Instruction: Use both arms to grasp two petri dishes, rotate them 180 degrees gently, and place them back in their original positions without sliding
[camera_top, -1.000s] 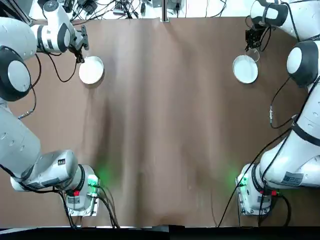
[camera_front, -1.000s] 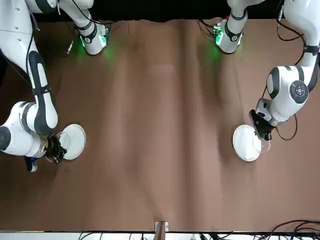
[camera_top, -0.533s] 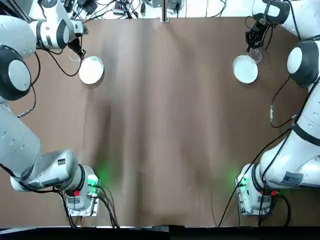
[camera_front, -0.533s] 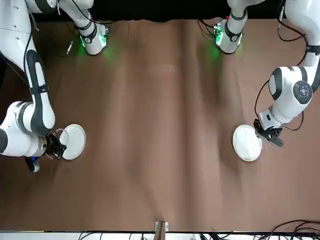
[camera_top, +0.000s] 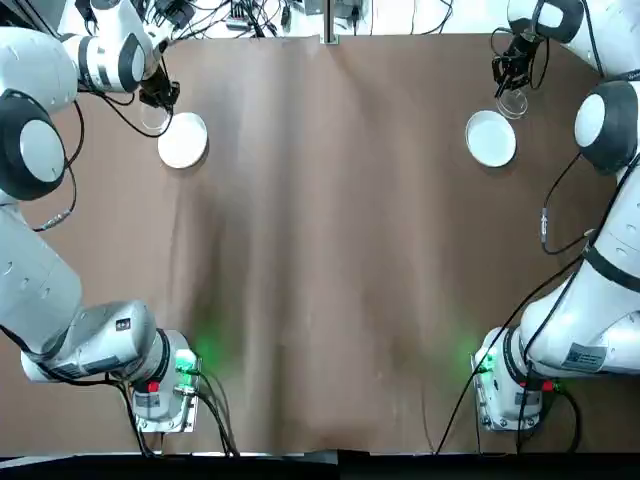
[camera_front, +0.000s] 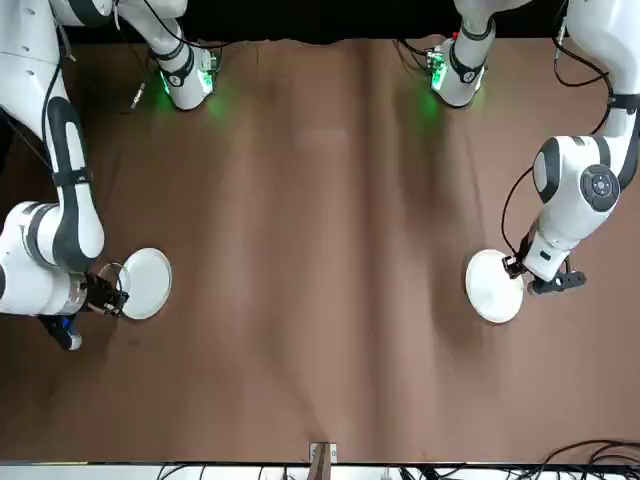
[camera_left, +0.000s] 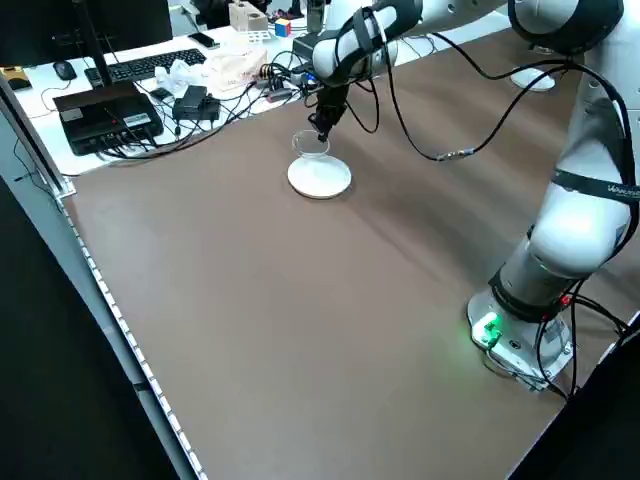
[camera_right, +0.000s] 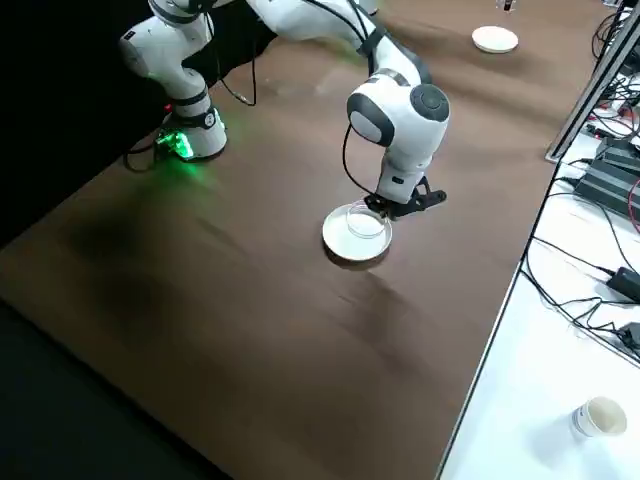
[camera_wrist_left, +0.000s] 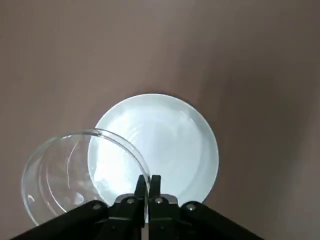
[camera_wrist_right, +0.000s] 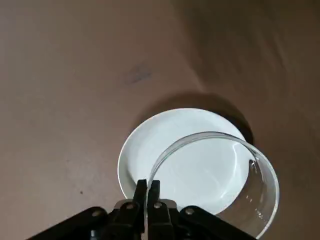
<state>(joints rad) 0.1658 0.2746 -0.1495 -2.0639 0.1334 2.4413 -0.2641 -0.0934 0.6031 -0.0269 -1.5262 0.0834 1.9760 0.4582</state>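
The left gripper (camera_wrist_left: 148, 181) has its two fingers pressed close together on the rim of a clear glass dish (camera_wrist_left: 80, 176), pinching the thin wall between them; the dish hangs lifted above the table and partly overlaps a white disc (camera_wrist_left: 165, 145) lying flat beneath it. In the top view this gripper (camera_top: 160, 95) sits at about the 10 o'clock corner of the brown table (camera_top: 330, 260), with the white disc (camera_top: 183, 140) just beside it toward the table's centre. The right gripper (camera_wrist_right: 148, 187) is likewise closed on the rim of a second clear glass dish (camera_wrist_right: 220, 180), which is held clear of the surface and overlaps a second white disc (camera_wrist_right: 170, 150) resting on the table. In the top view the right gripper (camera_top: 512, 65) is at about the 2 o'clock corner, and its white disc (camera_top: 491, 138) lies just beside it. The two discs are well apart, one at each far corner, both flat on the table. In the left side view a keyboard (camera_left: 150, 62) and cables (camera_left: 230, 100) lie on the bench beyond the table's far edge. In the right side view a paper cup (camera_right: 598, 415) stands on the white bench beside the table.
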